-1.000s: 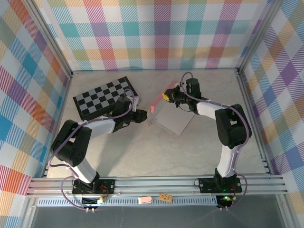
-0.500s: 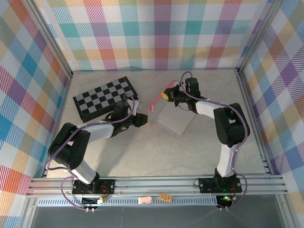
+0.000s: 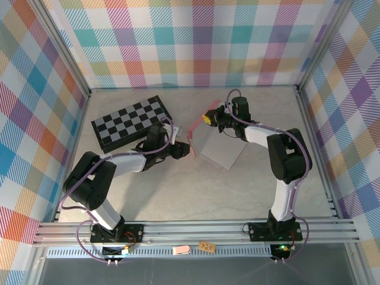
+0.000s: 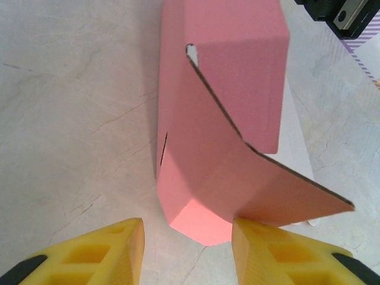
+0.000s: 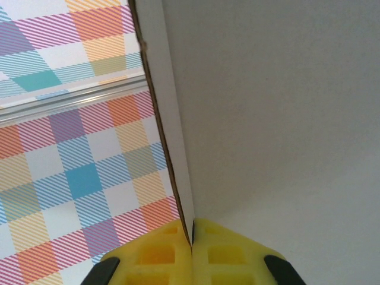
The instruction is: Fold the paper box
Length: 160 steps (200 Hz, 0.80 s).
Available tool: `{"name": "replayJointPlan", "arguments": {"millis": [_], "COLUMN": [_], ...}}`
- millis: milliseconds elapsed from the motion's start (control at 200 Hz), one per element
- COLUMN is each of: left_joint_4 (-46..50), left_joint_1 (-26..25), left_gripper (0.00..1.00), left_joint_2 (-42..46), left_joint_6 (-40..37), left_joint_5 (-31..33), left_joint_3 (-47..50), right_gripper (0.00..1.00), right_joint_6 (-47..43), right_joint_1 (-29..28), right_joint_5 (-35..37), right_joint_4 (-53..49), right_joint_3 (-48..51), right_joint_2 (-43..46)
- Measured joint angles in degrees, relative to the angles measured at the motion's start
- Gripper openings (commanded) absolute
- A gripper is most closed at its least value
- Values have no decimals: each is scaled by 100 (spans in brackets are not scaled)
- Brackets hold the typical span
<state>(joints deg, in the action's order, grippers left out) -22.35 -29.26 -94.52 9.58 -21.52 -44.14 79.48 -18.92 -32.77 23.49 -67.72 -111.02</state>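
Tabletop [image 3: 178, 196] of pale marbled surface spreads between plaid walls [image 3: 196, 41], and toward its far left the black-and-white checkered board [image 3: 130, 123] lies flat. Just right of that board, near the middle of the far half, sits the paper box [image 3: 224, 151], its pale grey reverse turned up in the overhead view and a pink flap raised along its left edge. From the left wrist the box [image 4: 225, 101] shows pink: a folded panel stands up from the table with a slit near the crease, and a flap angles off to the right. The right gripper [image 3: 209, 119] is at the box's far-left corner; its wrist view has the yellow fingers [image 5: 225, 255] pressed together on a thin cardboard edge, so it is clamped on the box. The left gripper [image 3: 181, 149] lies low at the box's left side, jaws parted, the pink corner of the fold between the yellow pads [image 4: 113, 255], one pad clear of the card.
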Motion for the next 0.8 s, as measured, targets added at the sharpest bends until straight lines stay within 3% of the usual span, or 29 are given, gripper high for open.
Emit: {"name": "replayJointPlan", "arguments": {"millis": [190, 500, 800], "left_joint_4": [-79, -114, -157], "left_joint_1": [-127, -470, -739], "left_gripper": [44, 44, 43], "left_joint_2": [-142, -273, -424], "left_joint_6": [4, 20, 17], "left_joint_5": [254, 726, 1349], "left_joint_3": [-109, -295, -483], "right_gripper": [0, 0, 0], "right_joint_6": [83, 356, 520], "right_joint_1": [11, 11, 24], "right_joint_5": [63, 214, 291], "right_joint_4": [271, 1620, 1952], "right_joint_3": [160, 1104, 1379], "right_joint_2": [0, 195, 363]}}
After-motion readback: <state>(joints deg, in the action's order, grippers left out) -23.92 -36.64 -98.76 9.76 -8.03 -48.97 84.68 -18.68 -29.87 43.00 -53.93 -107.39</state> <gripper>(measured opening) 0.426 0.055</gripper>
